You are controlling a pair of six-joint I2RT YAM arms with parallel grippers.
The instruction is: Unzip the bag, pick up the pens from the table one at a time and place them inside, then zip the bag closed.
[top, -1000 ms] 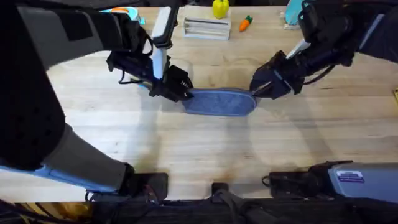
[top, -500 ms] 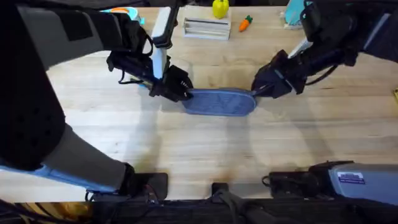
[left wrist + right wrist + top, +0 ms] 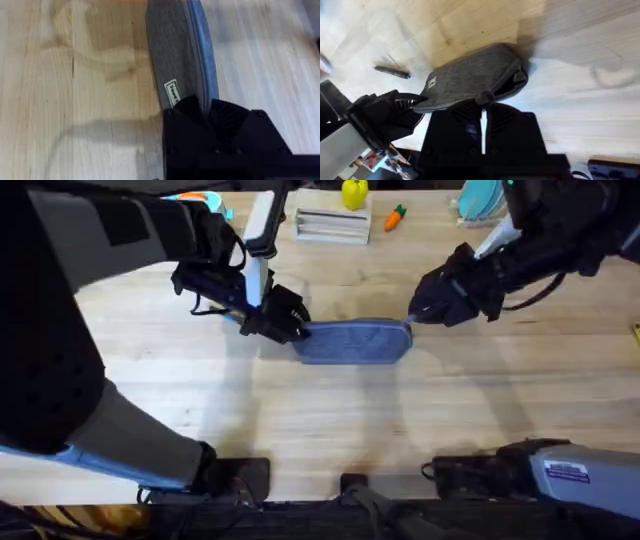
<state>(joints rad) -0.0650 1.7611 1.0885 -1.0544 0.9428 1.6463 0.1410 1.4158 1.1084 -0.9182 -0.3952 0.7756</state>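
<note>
Since earlier frame, my right claw [image 3: 412,315] shifts up and away at bag's right end, arm swinging outward; bag [image 3: 355,341] stays put on surface [image 3: 300,420]. Bag long axis runs left-right between my two claws. Left claw [image 3: 298,330] pinches left end, anchoring. Right claw pressed together at zip end, seemingly on pull [image 3: 484,97]. One pen [image 3: 392,72] lies beyond bag. Likely step: drawing zip along top.

So the bag [image 3: 354,342] lies mid-surface [image 3: 330,430], left end effector [image 3: 296,330] at its left end, right end effector [image 3: 416,316] at its right. One pen [image 3: 392,72] sits behind the left arm.
</note>
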